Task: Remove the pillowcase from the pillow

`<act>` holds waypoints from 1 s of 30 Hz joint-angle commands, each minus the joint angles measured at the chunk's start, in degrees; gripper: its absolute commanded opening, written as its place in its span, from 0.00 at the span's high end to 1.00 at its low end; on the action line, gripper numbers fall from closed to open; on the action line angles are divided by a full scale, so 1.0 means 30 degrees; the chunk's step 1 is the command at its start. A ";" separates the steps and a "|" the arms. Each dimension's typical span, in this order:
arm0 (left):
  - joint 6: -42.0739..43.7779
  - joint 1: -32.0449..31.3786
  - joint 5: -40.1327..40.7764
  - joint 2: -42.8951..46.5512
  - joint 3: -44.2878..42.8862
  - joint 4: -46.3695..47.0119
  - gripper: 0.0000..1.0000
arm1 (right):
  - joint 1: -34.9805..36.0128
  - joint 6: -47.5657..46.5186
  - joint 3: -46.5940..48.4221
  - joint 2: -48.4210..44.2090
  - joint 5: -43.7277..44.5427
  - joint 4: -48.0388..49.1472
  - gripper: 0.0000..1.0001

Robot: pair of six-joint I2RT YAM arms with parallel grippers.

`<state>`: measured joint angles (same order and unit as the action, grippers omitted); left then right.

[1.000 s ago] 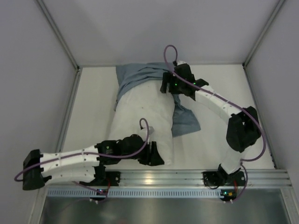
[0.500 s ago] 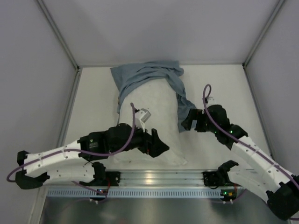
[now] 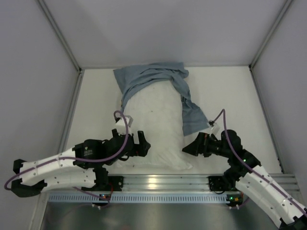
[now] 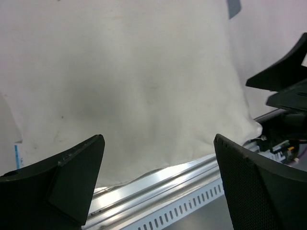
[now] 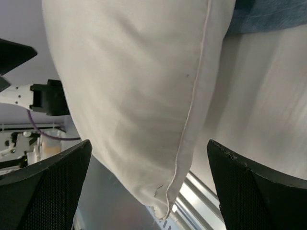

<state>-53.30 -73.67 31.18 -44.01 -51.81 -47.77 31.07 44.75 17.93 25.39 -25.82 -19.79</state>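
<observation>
The plump white pillow [image 3: 156, 127] lies lengthwise in the middle of the table, its near end bare. The blue-grey pillowcase [image 3: 151, 76] is bunched over its far end, and a flap [image 3: 193, 116] hangs down the right side. At the pillow's near left corner my left gripper [image 3: 143, 146] stands open, with nothing between its fingers; in the left wrist view the pillow [image 4: 124, 81] fills the frame beyond them. My right gripper [image 3: 188, 148] is open by the near right corner, and the pillow's seamed corner [image 5: 168, 201] lies between its spread fingers, apart from both.
A metal rail [image 3: 158, 182] runs along the near table edge, right under the pillow's near end. Grey walls [image 3: 38, 57] close the table in on the left, back and right. Purple cables loop over both arms.
Both grippers have opened. The right arm has swung from the pillowcase at the far end back to the near right corner. The left gripper has risen and moved a little left, still over the pillow's near left corner.
</observation>
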 commanded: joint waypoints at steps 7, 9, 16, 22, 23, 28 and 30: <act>-0.1191 -0.0053 0.1473 0.0314 0.0425 -0.1186 0.01 | 0.3228 0.0905 -0.0617 0.2199 -0.0334 0.1971 0.01; -0.1073 -0.0024 0.1414 0.0402 0.0221 -0.1157 0.01 | 0.4082 0.1048 -0.0937 0.2932 0.0024 0.3303 0.01; -0.0925 -0.0053 0.1736 0.0373 -0.0043 -0.1157 0.01 | 0.7308 0.2337 -0.1965 0.5364 0.3355 0.8618 0.01; -0.1159 -0.0024 0.1736 0.0343 -0.0132 -0.1186 0.01 | 0.7456 0.3536 -0.2374 0.3848 0.9944 0.8216 0.48; -0.1189 -0.0024 0.1707 0.0401 -0.0103 -0.1158 0.01 | 0.7456 0.3772 -0.2287 0.2653 1.1899 0.7512 0.70; -0.1218 -0.0024 0.1677 0.0549 -0.0044 -0.1128 0.01 | 0.7281 0.3514 0.1630 -0.0141 1.8995 0.0429 1.00; -0.1306 -0.0053 0.1619 0.0549 0.0014 -0.1099 0.01 | 0.6466 0.2113 0.4521 0.0762 2.1289 -0.1925 1.00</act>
<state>-56.71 -73.67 34.81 -43.22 -50.15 -51.24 52.53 54.76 18.24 26.96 17.78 -16.10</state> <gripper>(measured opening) 0.990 0.034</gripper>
